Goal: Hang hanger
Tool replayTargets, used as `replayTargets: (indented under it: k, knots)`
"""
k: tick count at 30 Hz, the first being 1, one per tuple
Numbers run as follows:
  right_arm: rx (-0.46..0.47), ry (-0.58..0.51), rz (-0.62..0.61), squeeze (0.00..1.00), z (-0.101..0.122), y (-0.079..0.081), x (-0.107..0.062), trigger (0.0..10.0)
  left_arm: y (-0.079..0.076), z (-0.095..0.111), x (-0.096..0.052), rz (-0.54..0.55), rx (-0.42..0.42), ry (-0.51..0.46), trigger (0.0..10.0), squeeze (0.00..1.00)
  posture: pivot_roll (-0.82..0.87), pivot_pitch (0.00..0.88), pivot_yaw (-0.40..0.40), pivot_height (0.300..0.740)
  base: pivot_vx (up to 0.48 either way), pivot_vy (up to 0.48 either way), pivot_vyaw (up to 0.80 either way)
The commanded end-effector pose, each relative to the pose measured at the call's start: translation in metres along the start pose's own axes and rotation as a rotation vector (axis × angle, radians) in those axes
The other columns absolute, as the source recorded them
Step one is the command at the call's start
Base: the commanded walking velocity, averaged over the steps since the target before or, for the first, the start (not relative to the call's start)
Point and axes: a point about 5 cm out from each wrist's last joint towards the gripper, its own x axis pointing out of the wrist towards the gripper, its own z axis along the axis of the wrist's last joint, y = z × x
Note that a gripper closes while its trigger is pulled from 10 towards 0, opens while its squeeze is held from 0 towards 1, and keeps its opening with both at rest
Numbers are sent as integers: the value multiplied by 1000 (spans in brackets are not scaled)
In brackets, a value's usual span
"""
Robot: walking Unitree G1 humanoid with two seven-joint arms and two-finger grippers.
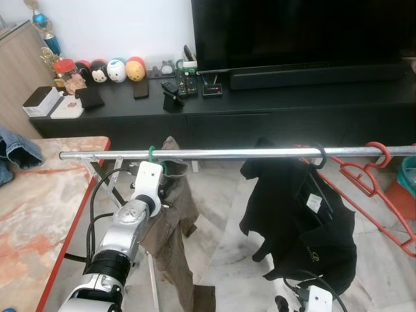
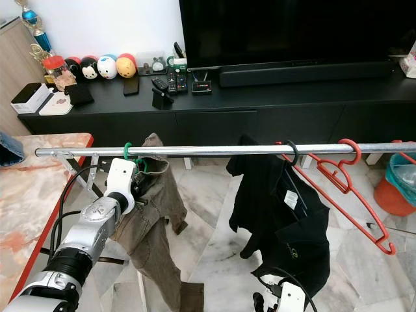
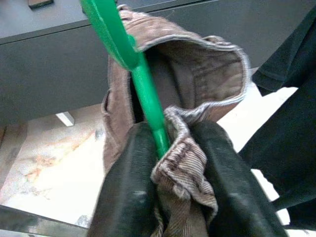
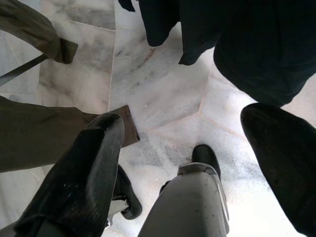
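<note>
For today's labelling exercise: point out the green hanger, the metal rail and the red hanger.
green hanger (image 3: 148,101), left wrist view, on its neck above the claw.
metal rail (image 1: 227,153), left eye view, mid-bar.
red hanger (image 2: 344,179), right eye view, upper arm.

Three hangers (image 2: 351,188); two garments (image 2: 286,221).

Head stereo pair looks forward-down, sharing the metal rail (image 1: 227,153). Left wrist camera sits close on the green hanger (image 3: 140,79); right wrist camera faces the marble floor (image 4: 163,106).
</note>
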Motion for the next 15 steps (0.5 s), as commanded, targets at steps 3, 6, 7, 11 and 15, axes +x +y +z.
replayTargets:
  k: [3,6,7,11,15]
  knots:
    - [-1,20,6,0,-4,2,-1,10000,2,-2,0,5,5,10,0,0,-17,45,93,740,0,0,0]
    - [-2,20,7,0,-4,2,-1,10000,1,-4,-1,2,11,14,0,0,-17,45,93,740,0,0,0]
    - [-1,20,7,0,-4,2,-1,10000,1,-4,-1,2,12,15,0,0,-17,45,93,740,0,0,0]
    - [-2,21,7,0,-4,2,-1,10000,1,-5,-1,1,11,15,0,0,-16,39,91,740,0,0,0]
    - [-2,22,7,0,-4,2,-1,10000,1,-5,-1,2,9,11,0,0,-19,35,90,740,0,0,0]
